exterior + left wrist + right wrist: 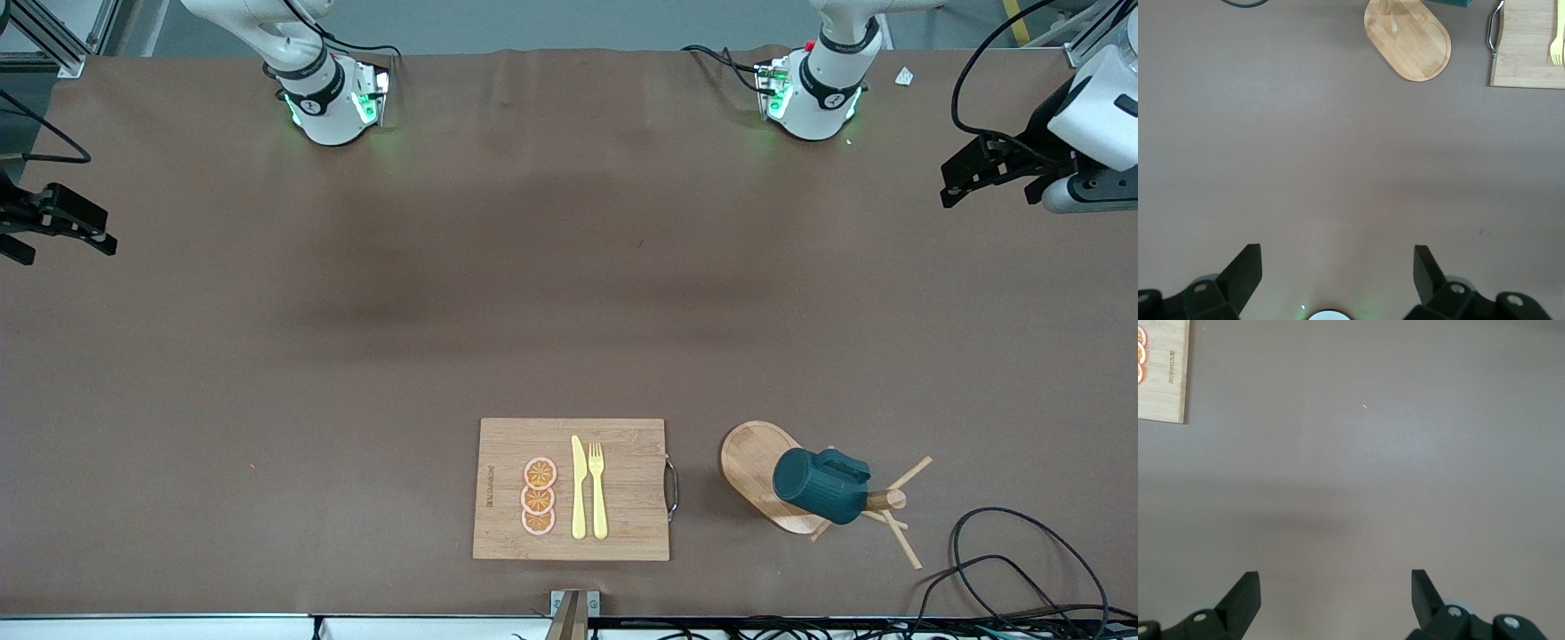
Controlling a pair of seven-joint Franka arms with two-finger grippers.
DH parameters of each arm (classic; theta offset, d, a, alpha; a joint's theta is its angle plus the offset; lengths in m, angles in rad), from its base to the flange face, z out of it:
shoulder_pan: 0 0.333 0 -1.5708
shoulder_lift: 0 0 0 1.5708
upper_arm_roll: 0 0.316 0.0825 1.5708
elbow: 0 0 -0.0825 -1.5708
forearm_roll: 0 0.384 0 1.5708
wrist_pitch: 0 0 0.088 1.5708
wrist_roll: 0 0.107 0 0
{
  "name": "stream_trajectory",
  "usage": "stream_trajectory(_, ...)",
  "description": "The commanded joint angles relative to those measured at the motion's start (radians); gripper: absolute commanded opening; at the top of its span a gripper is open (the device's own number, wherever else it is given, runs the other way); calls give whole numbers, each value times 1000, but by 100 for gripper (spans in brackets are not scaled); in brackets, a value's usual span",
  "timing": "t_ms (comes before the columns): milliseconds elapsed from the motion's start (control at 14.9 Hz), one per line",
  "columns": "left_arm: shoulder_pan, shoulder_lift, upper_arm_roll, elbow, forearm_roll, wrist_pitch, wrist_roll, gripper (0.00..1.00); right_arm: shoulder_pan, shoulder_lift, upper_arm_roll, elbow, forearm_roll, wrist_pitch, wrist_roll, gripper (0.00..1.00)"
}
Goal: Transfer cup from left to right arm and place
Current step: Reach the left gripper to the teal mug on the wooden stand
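Observation:
The dark teal-green cup [818, 484] hangs tilted on a peg of a wooden mug rack with an oval base [751, 458], near the front camera's edge toward the left arm's end. In the left wrist view only a sliver of the cup [1451, 2] shows beside the rack base [1415, 40]. My left gripper [989, 191] is open and empty, up over the table's left-arm end, well away from the cup; its wrist view [1336, 267] shows bare table between the fingers. My right gripper [69, 252] is open and empty over the right-arm end [1335, 587].
A bamboo cutting board [622, 524] with a metal handle lies beside the rack, carrying three orange slices [539, 496], a yellow knife [578, 489] and a fork [597, 489]. Black cables [1005, 551] lie near the rack. Brown table [533, 293] stretches between the arms' bases.

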Motion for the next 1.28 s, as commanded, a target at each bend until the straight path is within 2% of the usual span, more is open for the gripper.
stream_trajectory(0,2,-6,1,4,-16,-13,16,100,0,4,-2,17,7,-16,7,100)
stream_trajectory(134,5,11,1,18,-17,-13,5,100,0,4,-2,17,7,-16,7,100)
stream_trajectory(336,-5,94,0,96,-17,-10,-9,100,0,4,0,15,7,-16,5,100)
stream_trajectory(537,-9,123,0,99,-59,67,-76,100,0,4,0,17,7,-16,5,100)
stream_trajectory(873,-17,171,-5,104,-80,157,-416,100,-3,4,-2,15,8,-16,-23,100)
stream_trajectory(1007,-15,198,-3,104,-140,203,-544,100,-5,4,-2,14,8,-16,-26,100)
stream_trajectory(1208,-11,244,-3,87,-212,346,-657,100,-6,4,-2,14,8,-16,-26,100)
